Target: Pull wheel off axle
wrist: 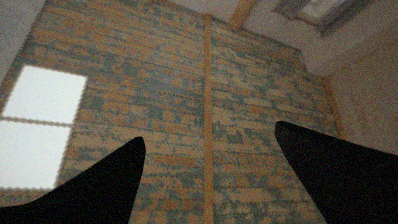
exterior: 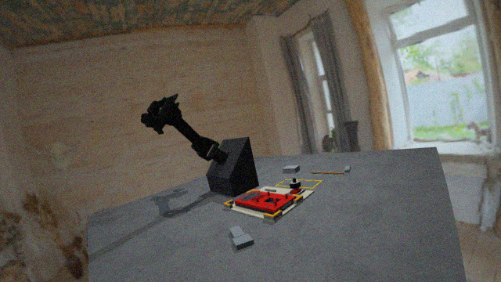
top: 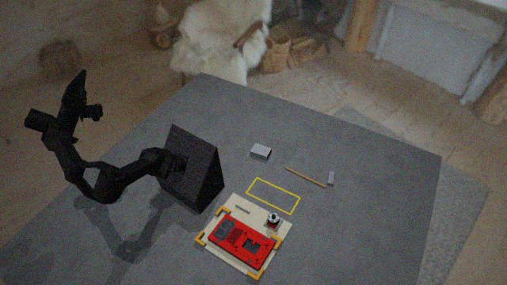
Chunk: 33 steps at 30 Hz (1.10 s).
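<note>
The wheel [top: 273, 219] [exterior: 294, 184], white and black, sits around the upright dark axle [top: 273, 216] [exterior: 294, 180] on a small red base at the corner of a cream board. The marked area is a yellow outline [top: 278, 188] [exterior: 309, 180] on the table, just beyond the board, with nothing inside it. My gripper [wrist: 209, 135] [top: 83, 75] is high above the table, behind the arm's mount and far from the wheel. Its fingers are wide apart, with nothing between them in the wrist view. That view shows only the ceiling and walls.
The cream board [top: 285, 226] [exterior: 309, 193] holds a red plate [top: 234, 245] [exterior: 250, 201] between orange corners, and a thin grey rod [top: 242, 209]. A grey block [top: 261, 151] [exterior: 291, 169], an orange stick [top: 305, 177] and a small grey piece [top: 331, 178] lie beyond. Grey blocks [exterior: 243, 240] lie in front.
</note>
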{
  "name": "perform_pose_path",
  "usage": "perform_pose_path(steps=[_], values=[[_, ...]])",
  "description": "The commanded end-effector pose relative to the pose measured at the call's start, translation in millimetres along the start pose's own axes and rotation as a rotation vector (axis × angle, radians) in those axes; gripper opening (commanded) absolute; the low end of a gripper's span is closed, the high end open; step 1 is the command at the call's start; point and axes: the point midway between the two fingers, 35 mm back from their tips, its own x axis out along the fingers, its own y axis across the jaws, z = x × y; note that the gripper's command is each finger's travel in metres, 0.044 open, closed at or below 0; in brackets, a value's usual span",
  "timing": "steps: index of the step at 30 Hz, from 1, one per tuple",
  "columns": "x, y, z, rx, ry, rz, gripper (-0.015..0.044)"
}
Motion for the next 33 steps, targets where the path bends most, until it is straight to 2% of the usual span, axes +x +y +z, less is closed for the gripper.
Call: perform_pose_path(steps=[1, 4, 10, 20, 27, 33], values=[[1, -1, 1, 0.005, -0.004, -0.001, 0.0374], [22, -5, 14, 0.085, -0.064, 0.025, 0.03], [78, 9, 43, 0.312, -0.194, 0.203, 0.03], [142, 46, 93, 0.563, -0.35, 0.439, 0.03], [182, 97, 156, 0.857, -0.42, 0.752, 0.03], [196, 141, 215, 1.072, -0.496, 0.997, 0.03]])
